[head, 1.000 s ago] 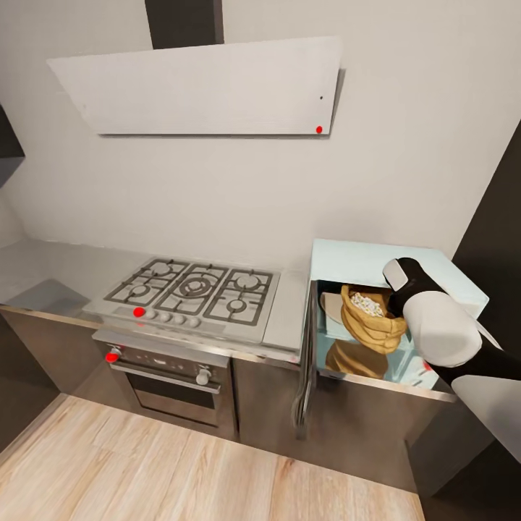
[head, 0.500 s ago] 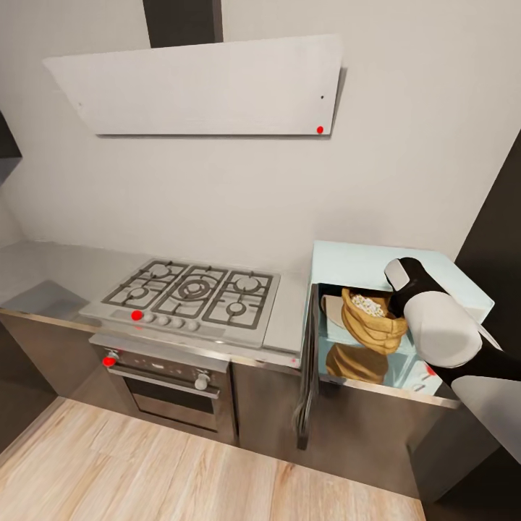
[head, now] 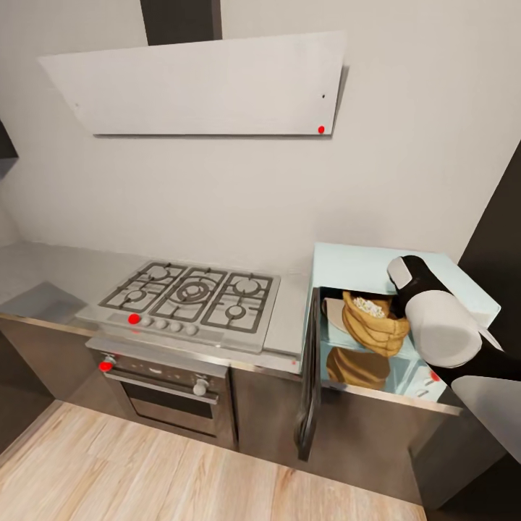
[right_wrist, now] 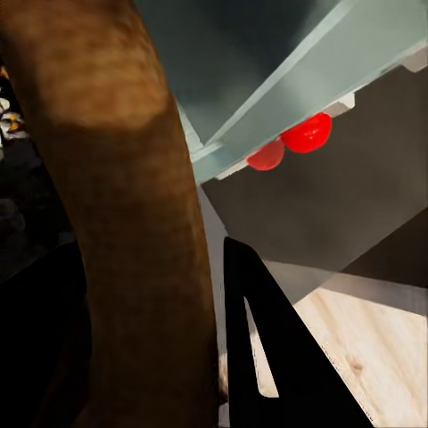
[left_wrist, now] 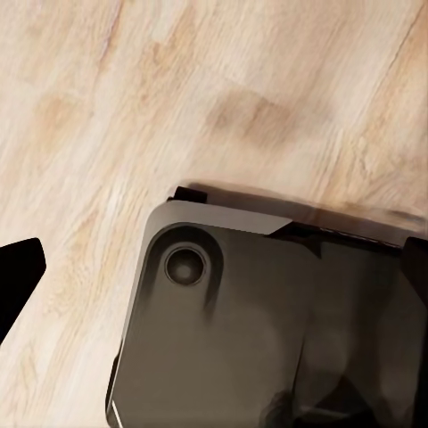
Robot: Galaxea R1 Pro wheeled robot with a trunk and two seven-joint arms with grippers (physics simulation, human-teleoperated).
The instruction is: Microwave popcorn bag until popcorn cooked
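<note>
A: Right gripper (right_wrist: 192, 294), lower centre of the wrist frame: fingers pinching what?
B: The bag (right_wrist: 116, 196). One dark finger (right_wrist: 259, 348) lies against its brown rim, seemingly clamped; the other is hidden.

A: Bag's place?
B: Lower right of the head frame, inside the microwave (head: 434, 278), popcorn (head: 369, 307) heaped on top, door (head: 310, 376) swung open.

A: Left gripper?
B: Fingers' state: cannot tell. Its camera sees wood floor (left_wrist: 178, 98) and a dark base.

A: Step in hand?
B: Likely placement. Next: release, withdraw, shut the door, start heating.
</note>
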